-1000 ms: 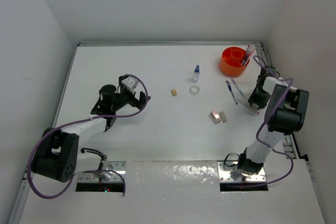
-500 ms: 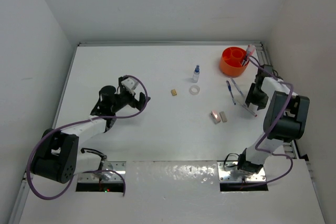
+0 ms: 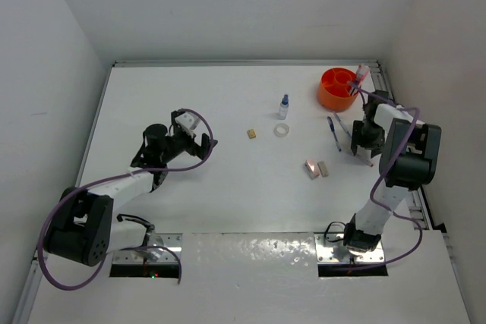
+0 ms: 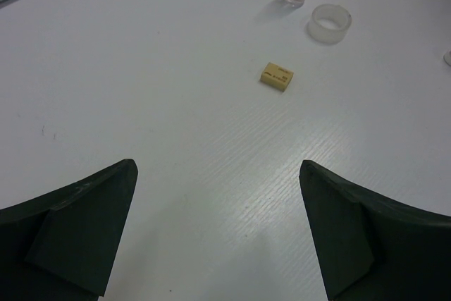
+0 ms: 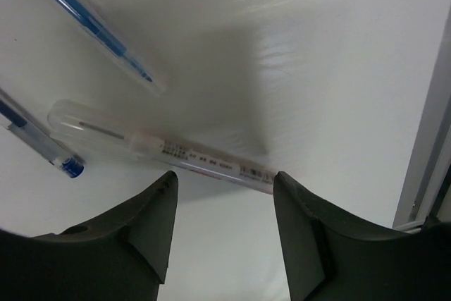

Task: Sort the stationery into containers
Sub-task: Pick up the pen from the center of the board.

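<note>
Movement: right claw [image 5: 224, 181] swings in over the pink pen [image 5: 162, 147], spread wide, empty; we expect a pickup next.

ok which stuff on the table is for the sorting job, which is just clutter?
Job: orange tub, pens standing in it, blue pens, clear red-ink pen, tan eraser, tape ring, blue-capped bottle, two erasers mid-table.
Not job: only rig hardware, arm base plates and purple cables.

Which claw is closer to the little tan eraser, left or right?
Left. The left claw is open just left of the tan eraser, facing it; the right claw is well off on the eraser's other side, over a clear pen.
</note>
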You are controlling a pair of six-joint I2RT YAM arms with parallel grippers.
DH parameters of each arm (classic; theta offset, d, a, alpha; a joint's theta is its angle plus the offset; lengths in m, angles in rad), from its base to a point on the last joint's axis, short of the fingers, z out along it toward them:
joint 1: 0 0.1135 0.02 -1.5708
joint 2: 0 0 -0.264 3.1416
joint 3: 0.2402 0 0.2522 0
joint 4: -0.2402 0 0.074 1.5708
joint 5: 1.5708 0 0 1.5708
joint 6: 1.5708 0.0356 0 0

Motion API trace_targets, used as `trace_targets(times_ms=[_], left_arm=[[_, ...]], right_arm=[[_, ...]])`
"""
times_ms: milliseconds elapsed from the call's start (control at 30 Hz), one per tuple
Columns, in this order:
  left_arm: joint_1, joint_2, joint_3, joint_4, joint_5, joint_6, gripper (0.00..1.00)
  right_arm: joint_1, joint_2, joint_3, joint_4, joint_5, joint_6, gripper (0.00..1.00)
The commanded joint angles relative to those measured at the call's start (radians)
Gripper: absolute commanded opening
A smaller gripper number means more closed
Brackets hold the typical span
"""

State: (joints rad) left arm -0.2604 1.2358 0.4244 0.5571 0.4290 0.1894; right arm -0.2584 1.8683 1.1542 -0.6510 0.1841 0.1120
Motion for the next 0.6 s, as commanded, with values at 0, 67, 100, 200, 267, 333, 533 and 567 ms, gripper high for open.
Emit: trace_targets(times_ms=[0, 67, 100, 200, 267, 333, 533, 567], left_arm=[[0.001, -0.033, -0.009, 0.044, 0.001, -0.001, 0.97], [0.003, -0.033, -0.009, 0.041, 0.001, -0.001, 0.97], [0.003, -0.033, -0.007, 0.041, -0.001, -0.001, 0.97], [0.004, -0.029, -0.006, 0.043, 0.001, 0.002, 0.97], [0.003, -0.027, -0.006, 0.046, 0.001, 0.005, 0.97], [0.003, -0.027, -0.004, 0.049, -0.001, 0.005, 0.98], [0.003, -0.027, -0.006, 0.043, -0.006, 0.002, 0.98], [0.004, -0.025, -0.006, 0.043, -0.006, 0.001, 0.98]], right_arm=[[0.001, 0.02, 0.027, 0.011, -0.044, -0.061, 0.55], [0.001, 0.026, 0.01, 0.02, -0.054, -0.067, 0.53], [0.001, 0.026, 0.007, 0.027, -0.063, -0.067, 0.51], [0.002, 0.031, -0.007, 0.039, -0.063, -0.071, 0.4], [0.002, 0.029, -0.019, 0.042, -0.067, -0.074, 0.33], [0.002, 0.025, -0.028, 0.045, -0.069, -0.075, 0.23], [0.007, -0.004, -0.067, 0.057, -0.066, -0.098, 0.16], [0.011, -0.008, -0.07, 0.057, -0.063, -0.1, 0.14]])
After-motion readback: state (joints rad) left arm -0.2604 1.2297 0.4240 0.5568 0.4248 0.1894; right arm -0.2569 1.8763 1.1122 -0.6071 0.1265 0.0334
